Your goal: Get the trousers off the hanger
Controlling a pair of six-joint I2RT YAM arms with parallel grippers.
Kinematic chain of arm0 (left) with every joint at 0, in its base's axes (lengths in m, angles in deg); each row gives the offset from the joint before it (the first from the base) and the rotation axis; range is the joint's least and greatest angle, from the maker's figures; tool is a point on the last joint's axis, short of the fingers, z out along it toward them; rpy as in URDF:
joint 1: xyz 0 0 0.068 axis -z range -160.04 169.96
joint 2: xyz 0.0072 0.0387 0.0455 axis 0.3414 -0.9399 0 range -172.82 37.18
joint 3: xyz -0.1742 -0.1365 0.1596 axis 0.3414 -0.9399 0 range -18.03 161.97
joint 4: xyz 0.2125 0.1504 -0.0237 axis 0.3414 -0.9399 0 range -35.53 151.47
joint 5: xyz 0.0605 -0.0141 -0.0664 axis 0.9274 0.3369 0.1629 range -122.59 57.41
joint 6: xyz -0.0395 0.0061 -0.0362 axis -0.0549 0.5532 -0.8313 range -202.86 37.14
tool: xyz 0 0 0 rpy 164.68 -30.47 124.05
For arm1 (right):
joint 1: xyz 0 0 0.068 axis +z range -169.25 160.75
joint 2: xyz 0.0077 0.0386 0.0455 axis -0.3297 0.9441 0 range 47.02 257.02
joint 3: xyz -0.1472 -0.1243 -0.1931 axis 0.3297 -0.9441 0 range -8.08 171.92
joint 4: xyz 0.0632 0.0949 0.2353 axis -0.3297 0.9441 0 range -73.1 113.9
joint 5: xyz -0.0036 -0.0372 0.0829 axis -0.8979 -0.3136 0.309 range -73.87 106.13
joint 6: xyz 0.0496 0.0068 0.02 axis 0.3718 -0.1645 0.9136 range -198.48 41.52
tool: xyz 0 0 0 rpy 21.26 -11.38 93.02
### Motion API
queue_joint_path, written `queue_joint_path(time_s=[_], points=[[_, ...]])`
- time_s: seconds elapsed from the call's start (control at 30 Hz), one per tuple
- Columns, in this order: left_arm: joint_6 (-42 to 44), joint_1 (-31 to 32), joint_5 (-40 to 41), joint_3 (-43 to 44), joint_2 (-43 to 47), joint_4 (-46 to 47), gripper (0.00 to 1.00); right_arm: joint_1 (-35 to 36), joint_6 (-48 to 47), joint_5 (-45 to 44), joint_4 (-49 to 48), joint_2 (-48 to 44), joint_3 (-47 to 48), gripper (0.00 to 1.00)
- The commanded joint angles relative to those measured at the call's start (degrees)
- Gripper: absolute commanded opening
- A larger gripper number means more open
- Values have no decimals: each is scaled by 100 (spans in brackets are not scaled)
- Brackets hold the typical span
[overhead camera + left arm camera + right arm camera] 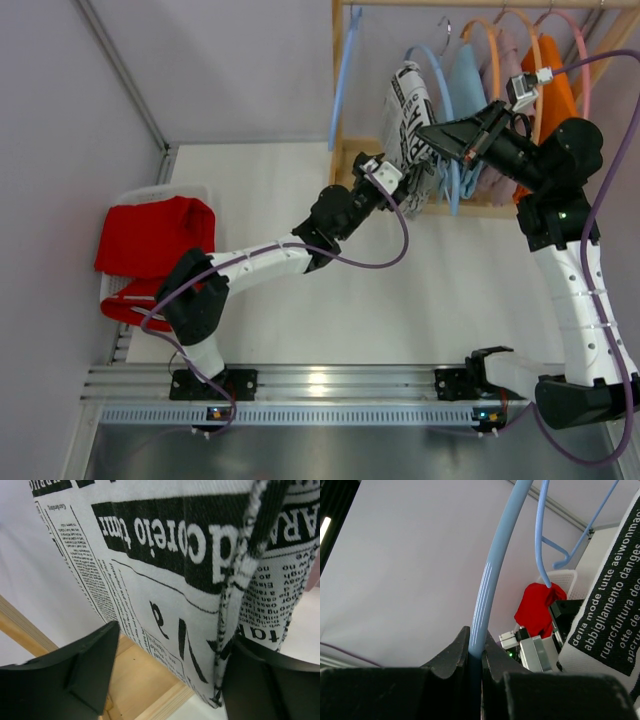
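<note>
The printed trousers (pixel 408 125), white with black newsprint lettering, hang on the wooden rack (pixel 345 150) at upper centre of the top view. Their long axis runs down from the rail towards the rack base, hem lowest.

The left gripper (pixel 170 680) stands wide open with the lower edge of the cloth between its jaws. The frame-right finger (pixel 270 680) appears to touch the seam, though the close view leaves this uncertain.

The right gripper (pixel 476 655) is closed, pinching the wire of the light blue hanger (pixel 492 570) that carries these trousers.

The red trousers (pixel 150 240) lie heaped in the white basket (pixel 165 190) at mid left. The light blue (pixel 467 85), mauve (pixel 510 60) and orange trousers (pixel 555 95) hang further right.
</note>
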Motion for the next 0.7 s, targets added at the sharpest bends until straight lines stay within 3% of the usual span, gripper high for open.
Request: queue_joint_path(time_s=[0.0, 0.2, 0.23, 0.27, 0.33, 0.47, 0.67], points=[[-154, 4, -10, 432, -25, 99, 73, 102, -343, -57, -1154, -217, 471, 0], [-83, -13, 52, 432, 36, -33, 50, 111, -316, -40, -1198, -209, 454, 0], [-66, -13, 52, 432, 53, -60, 39, 102, -299, -40, -1207, -209, 454, 0], [-40, -22, 43, 415, 62, -95, 34, 102, -299, -31, -1215, -217, 454, 0], [-74, -22, 34, 397, 106, -121, 30, 111, -290, -31, -1215, -217, 454, 0], [-197, -22, -123, 406, 141, -157, 48, 102, -264, -31, -1224, -244, 445, 0], [-294, -5, -186, 678, -17, -157, 60, 111, -272, -66, -1171, -296, 287, 0]])
